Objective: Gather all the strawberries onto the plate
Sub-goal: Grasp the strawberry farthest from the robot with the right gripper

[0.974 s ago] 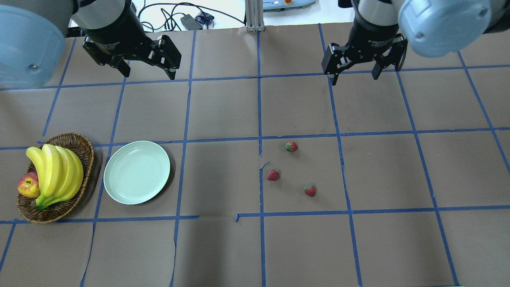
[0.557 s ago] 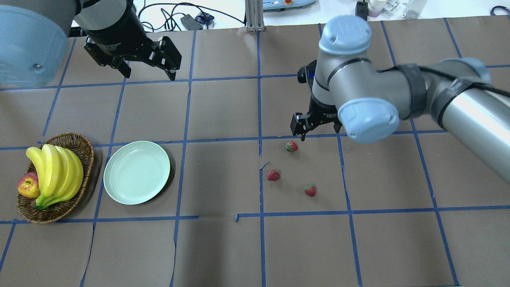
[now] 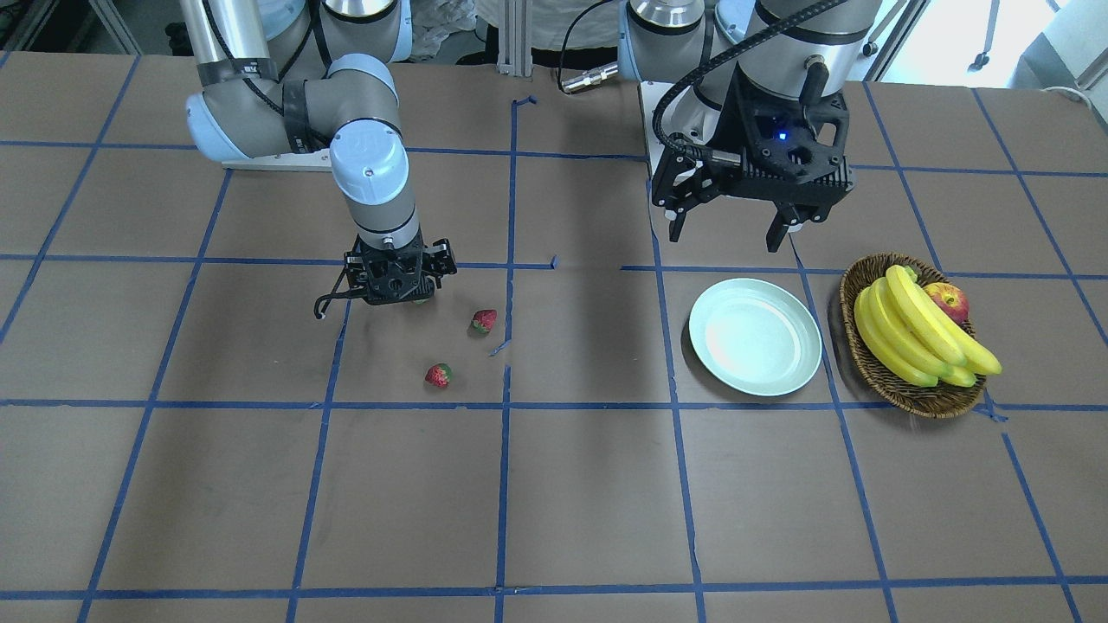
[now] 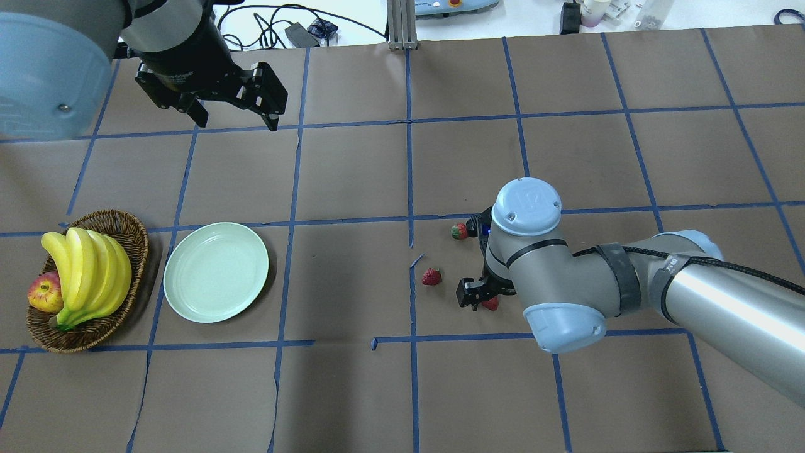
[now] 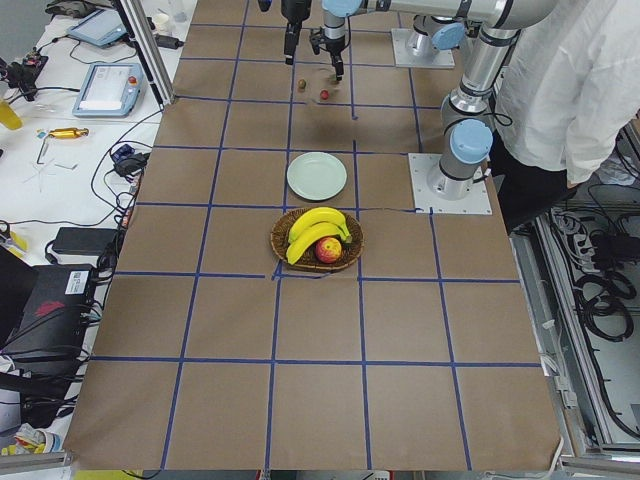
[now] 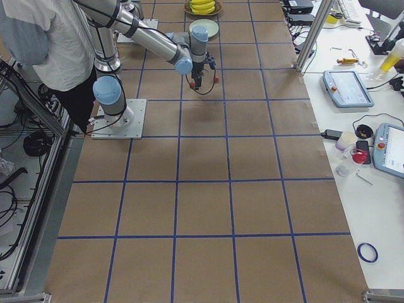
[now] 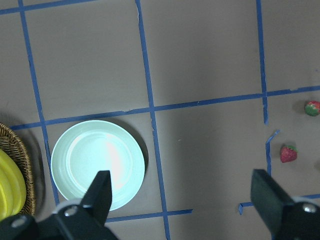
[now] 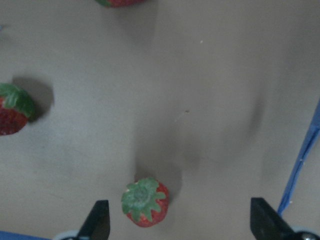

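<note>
**Right gripper spread over one strawberry, all three berries on the table**

The right gripper hangs low over the brown paper-covered table, its fingers spread wide. In the right wrist view the strawberry nearest the robot lies on the table between them with its green top toward the camera. It sits closer to one finger than the other and touches neither. From overhead, the wrist covers most of this berry.

The other two lie on the table close by, inside the same blue-taped square. The middle strawberry is on the side toward the plate, and the far strawberry is farther from the robot's base.

The pale mint plate sits well apart from the berries on the robot's left. It is just beside a wicker basket holding bananas and an apple.

The left gripper hovers high above the table, beyond the plate. Its fingers are wide apart with nothing between them, and its wrist camera looks down on the plate.
</note>
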